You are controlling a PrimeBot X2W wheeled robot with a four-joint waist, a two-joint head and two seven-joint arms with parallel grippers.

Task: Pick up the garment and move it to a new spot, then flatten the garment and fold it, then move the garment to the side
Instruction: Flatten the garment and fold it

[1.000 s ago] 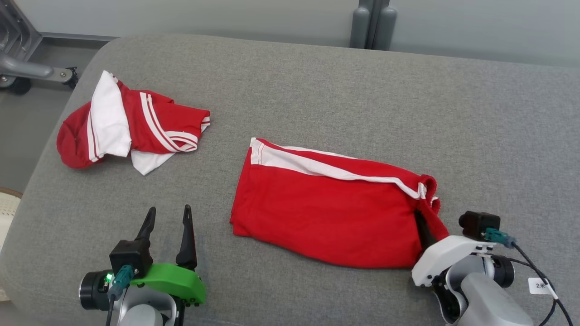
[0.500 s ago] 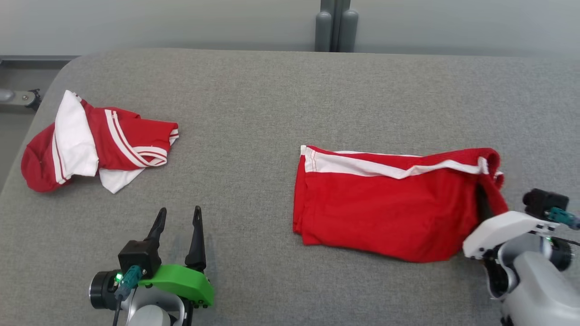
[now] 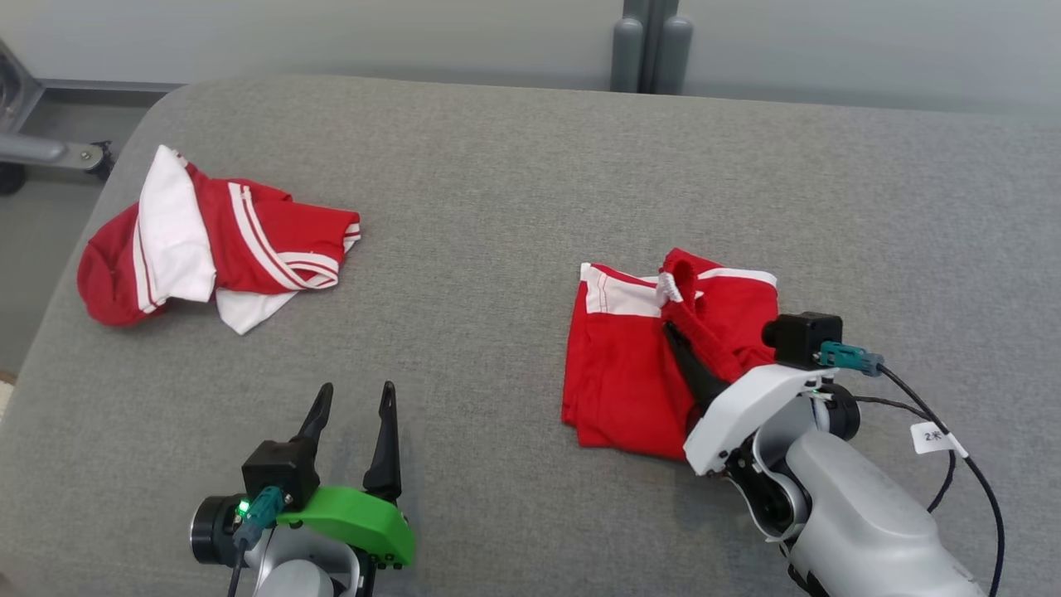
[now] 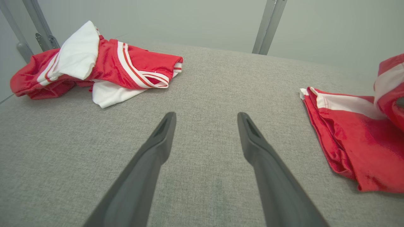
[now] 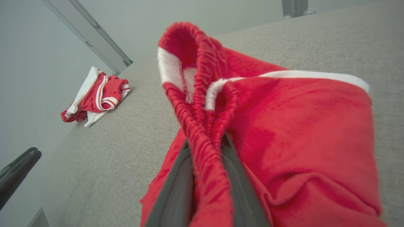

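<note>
The garment (image 3: 617, 377), red shorts with a white side stripe, lies right of centre on the grey padded surface (image 3: 497, 207). My right gripper (image 3: 673, 333) is shut on its elastic waistband (image 5: 202, 78), held lifted and drawn back over the rest of the cloth, so the garment is doubled over. In the right wrist view the red fabric (image 5: 300, 126) bunches between the two fingers (image 5: 176, 189). My left gripper (image 3: 354, 391) is open and empty near the front edge, well left of the garment (image 4: 347, 138), over bare surface (image 4: 206, 116).
A second crumpled red-and-white garment (image 3: 215, 240) lies at the far left, near the surface's rounded edge. Grey posts (image 3: 651, 41) stand behind the back edge. A metal frame on a castor (image 3: 50, 149) is off the left corner.
My right gripper has carried the waistband end leftward over the garment, halving its visible width. The head camera has shifted. The left gripper has stayed open and moved slightly.
</note>
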